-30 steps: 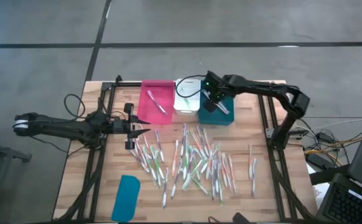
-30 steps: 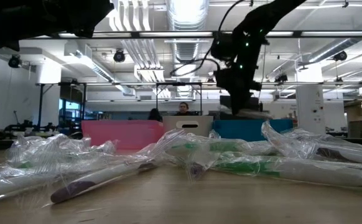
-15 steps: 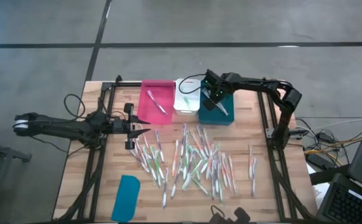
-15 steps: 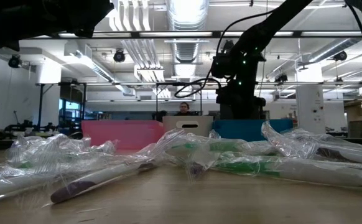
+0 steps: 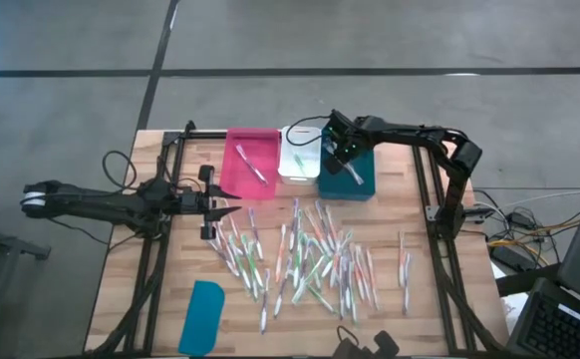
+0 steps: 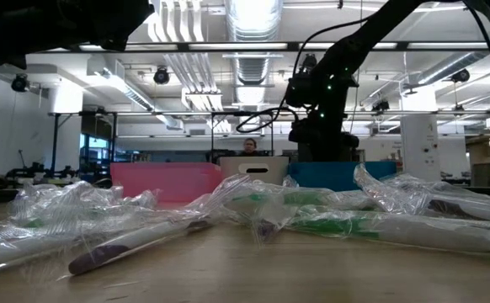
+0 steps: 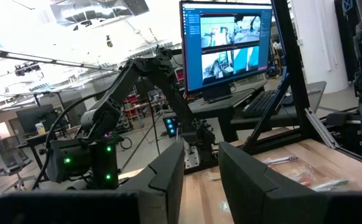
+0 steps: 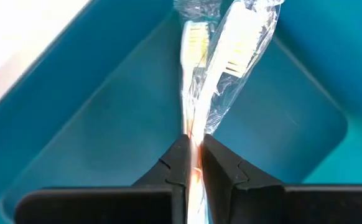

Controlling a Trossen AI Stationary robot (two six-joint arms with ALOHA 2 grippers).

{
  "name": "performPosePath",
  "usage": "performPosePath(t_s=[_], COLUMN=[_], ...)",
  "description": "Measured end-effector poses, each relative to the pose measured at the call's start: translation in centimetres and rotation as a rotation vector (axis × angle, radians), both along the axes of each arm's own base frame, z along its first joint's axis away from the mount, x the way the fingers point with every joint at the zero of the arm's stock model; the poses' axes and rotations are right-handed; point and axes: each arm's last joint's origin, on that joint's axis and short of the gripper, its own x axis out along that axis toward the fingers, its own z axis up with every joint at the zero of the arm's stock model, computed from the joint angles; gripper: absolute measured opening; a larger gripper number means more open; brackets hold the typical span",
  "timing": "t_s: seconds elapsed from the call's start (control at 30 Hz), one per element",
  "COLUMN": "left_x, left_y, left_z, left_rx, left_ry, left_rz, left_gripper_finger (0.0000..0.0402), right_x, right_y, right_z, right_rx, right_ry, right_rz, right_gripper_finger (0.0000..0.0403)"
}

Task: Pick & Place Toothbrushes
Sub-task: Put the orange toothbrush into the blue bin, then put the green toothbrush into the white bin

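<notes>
Since a second ago the right arm has dropped lower into the teal bin [image 5: 360,181], while the left gripper [image 5: 220,203] waits unchanged at the table's left edge, jaws partly apart and empty. In the middle the loose toothbrushes [image 5: 310,254] lie heaped. The right gripper [image 8: 194,163] is pinched on a wrapped toothbrush [image 8: 213,93], tip near the bin floor; best to open only once it lies flat, then lift straight up

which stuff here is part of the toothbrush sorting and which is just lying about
Part of the job:
- right gripper, holding a wrapped toothbrush inside the blue bin
- toothbrush pile
- pink bin
- white bin

Lying about:
- teal lid
- left gripper, idle
</notes>
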Motion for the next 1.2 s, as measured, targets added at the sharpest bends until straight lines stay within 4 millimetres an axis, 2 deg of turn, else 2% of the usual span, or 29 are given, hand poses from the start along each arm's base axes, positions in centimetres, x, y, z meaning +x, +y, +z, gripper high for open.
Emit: performPosePath(t_s=[0.7,0.97,1.2], left_x=[0.0,0.0,0.0], left_y=[0.0,0.0,0.0], left_z=[0.0,0.0,0.0], left_rx=[0.0,0.0,0.0], left_ry=[-0.002,0.001,0.0], left_rz=[0.0,0.0,0.0], left_gripper_finger=[0.0106,0.0106,0.0106], right_x=[0.0,-0.1,-0.9], right_y=[0.0,0.2,1.4], right_z=[0.2,3.1,6.8], right_rx=[-0.011,0.002,-0.017], right_ry=[0.002,0.021,-0.003], right_rz=[0.033,0.038,0.052], right_gripper_finger=[0.0123,0.0141,0.0116])
